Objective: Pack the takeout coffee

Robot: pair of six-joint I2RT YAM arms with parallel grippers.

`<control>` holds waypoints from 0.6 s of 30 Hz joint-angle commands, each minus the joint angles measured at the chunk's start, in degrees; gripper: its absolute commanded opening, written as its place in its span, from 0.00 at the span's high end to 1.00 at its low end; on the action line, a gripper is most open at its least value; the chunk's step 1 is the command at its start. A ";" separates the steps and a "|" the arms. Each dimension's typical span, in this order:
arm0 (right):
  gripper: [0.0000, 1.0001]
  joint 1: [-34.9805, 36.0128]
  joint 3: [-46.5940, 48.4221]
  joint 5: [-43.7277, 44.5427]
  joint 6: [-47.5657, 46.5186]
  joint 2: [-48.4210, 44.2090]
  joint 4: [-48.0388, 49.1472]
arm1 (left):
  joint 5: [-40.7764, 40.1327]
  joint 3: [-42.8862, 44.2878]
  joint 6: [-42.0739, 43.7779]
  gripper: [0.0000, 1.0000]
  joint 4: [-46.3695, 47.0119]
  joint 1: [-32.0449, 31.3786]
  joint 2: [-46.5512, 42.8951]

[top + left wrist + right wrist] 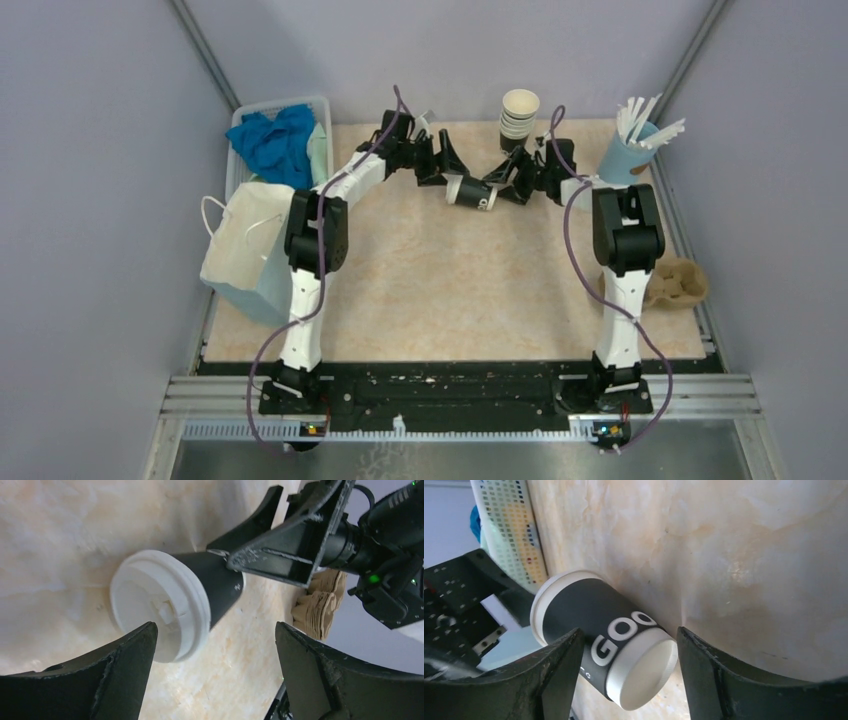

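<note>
The takeout coffee [470,192], a dark paper cup with a white sip lid, lies tilted on its side at the far middle of the table. My right gripper [505,185] is closing on its base end; in the right wrist view the fingers [629,632] stand on both sides of the cup [589,610] near its white bottom rim. My left gripper [447,165] is open just left of the lid. In the left wrist view the lid [160,610] faces the camera, close to the left finger of the open gripper [215,630], with nothing between the jaws.
A white paper bag [245,250] stands at the left edge. A white basket [318,135] holding blue cloth sits far left. A stack of lidless cups [518,118] and a blue cup of white sticks [630,150] stand at the back. Brown cardboard carriers [675,283] lie on the right.
</note>
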 commanded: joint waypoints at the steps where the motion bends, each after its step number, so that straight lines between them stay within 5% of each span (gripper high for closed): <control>1: 0.37 1.38 2.73 -0.11 4.27 1.18 4.21 | 1.86 5.56 0.01 0.08 4.64 1.87 4.62; 9: 0.45 3.42 -0.98 -0.79 4.59 -2.86 0.70 | 8.03 -2.83 -5.57 0.15 9.23 1.84 1.21; 18: 0.28 3.46 -7.85 5.07 -3.26 -13.45 -15.63 | 11.38 -16.34 -6.41 0.14 10.01 1.00 -7.86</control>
